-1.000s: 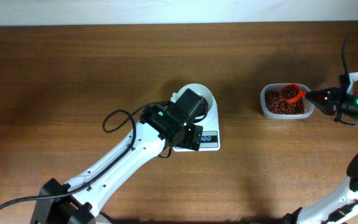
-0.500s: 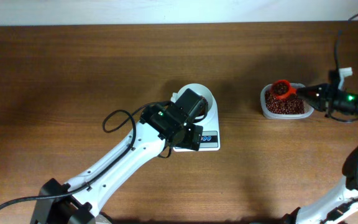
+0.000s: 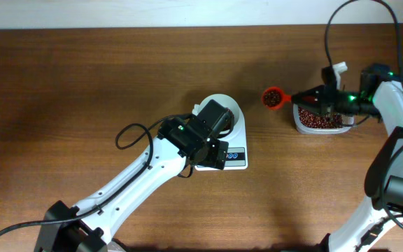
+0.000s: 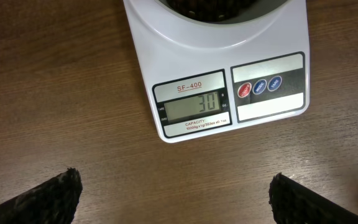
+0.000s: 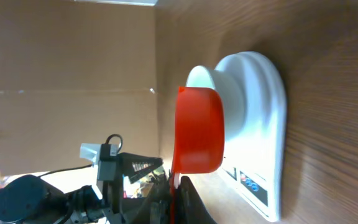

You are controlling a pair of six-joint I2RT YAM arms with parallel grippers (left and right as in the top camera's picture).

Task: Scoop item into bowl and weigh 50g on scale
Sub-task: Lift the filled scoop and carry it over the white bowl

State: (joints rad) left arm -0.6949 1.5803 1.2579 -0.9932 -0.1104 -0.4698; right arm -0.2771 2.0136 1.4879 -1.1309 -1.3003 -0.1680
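The white scale (image 4: 216, 74) lies mid-table, its grey display lit, and its red and blue buttons (image 4: 259, 86) sit to the right of it. The white bowl (image 3: 231, 106) stands on the scale with dark beans (image 4: 207, 5) inside. My left gripper (image 4: 176, 190) hangs open above the wood in front of the scale, holding nothing. My right gripper (image 5: 182, 199) is shut on the handle of a red scoop (image 3: 273, 97). That scoop hovers between the bowl and a clear tub of red-brown beans (image 3: 320, 120). In the right wrist view the scoop (image 5: 197, 130) faces the scale (image 5: 263, 118).
My left arm (image 3: 145, 175) crosses the table from the front left and partly covers the scale. The right arm (image 3: 390, 91) reaches in from the right edge over the tub. Bare brown wood lies behind and to the left of the scale.
My right gripper has lifted the red scoop out of the tub and carried it left toward the bowl. The left arm has not moved.
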